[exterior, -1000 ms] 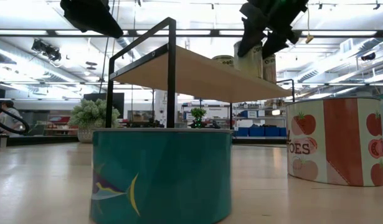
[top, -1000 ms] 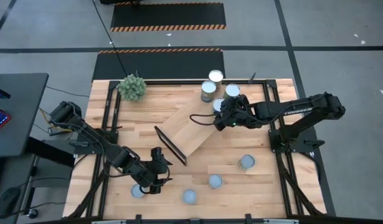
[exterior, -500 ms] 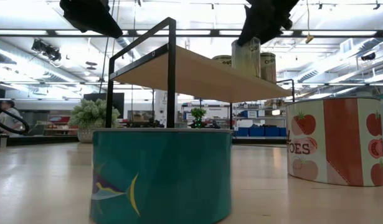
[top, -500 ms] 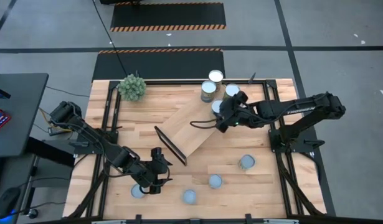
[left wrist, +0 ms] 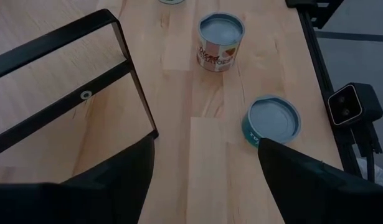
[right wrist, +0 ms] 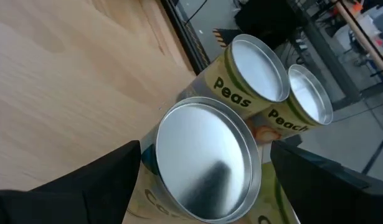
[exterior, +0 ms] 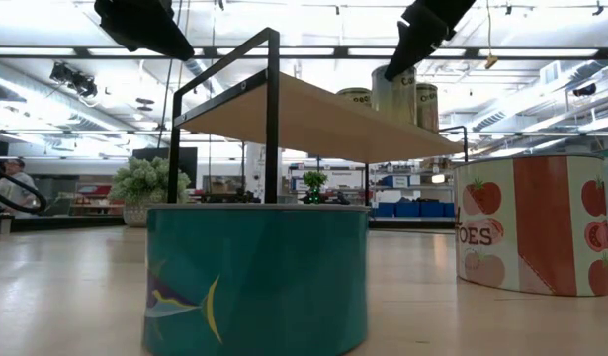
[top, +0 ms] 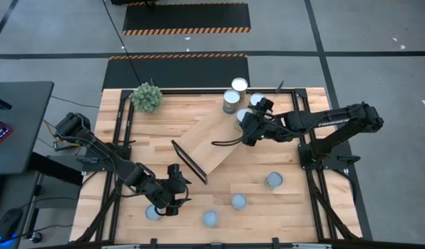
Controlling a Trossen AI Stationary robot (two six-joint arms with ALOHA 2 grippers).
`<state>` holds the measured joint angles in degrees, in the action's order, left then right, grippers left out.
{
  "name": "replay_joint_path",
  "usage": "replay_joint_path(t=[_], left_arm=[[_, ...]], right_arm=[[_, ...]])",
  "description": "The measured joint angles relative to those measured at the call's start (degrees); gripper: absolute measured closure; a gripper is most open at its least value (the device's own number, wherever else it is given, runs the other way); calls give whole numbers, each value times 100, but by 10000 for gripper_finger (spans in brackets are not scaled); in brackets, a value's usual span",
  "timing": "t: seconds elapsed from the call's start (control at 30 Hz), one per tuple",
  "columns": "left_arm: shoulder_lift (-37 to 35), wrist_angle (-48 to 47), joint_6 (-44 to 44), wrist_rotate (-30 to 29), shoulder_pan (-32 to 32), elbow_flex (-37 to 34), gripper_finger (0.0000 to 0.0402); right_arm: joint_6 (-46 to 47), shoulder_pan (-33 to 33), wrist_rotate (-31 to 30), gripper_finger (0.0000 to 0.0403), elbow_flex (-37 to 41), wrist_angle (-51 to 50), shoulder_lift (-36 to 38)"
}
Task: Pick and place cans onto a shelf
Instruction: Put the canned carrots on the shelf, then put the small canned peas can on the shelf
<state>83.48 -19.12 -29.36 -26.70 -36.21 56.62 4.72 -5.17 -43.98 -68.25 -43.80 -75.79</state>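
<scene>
Shelf sits diagonally across the worktop, four cans on its far end. Right gripper hovers just above the nearest of them, the silver-topped can. In the right wrist view we see that lid centred between the jaws, which stand wide open on either side with nothing held and clear of the can. We read this as a placement just done: the can stands upright on the board, touching the Peas can beyond it, with the Peach can packed behind that. Tight grouping at one end likely leaves the rest of the board free.

Left gripper waits low at the opposite side, near the shelf's black end frame. Its jaws are spread, empty. Ahead of them sit a teal can and a tomato-label can, both upright on the worktop. Four cans in all remain off the shelf, so we judge the job about half done.
</scene>
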Motion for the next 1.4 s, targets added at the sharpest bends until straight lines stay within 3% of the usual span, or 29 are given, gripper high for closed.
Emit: replay_joint_path(t=[0.5, 0.87, 1.0, 1.4], left_arm=[[0, -1, -2, 0, 0, 0, 109], [-315, -156, -371, 389, 79, -2, 109], [-504, -243, -493, 466, 79, -2, 109], [-808, -1189, -1306, 1835, 68, -2, 109]], right_arm=[[-213, 374, 22, 48, -3, 1, -3], [-121, -234, 60, 49, -494, 424, -4], [324, -560, 258, 49, -494, 544, -11], [1323, -1533, 286, 49, -487, 610, -600]])
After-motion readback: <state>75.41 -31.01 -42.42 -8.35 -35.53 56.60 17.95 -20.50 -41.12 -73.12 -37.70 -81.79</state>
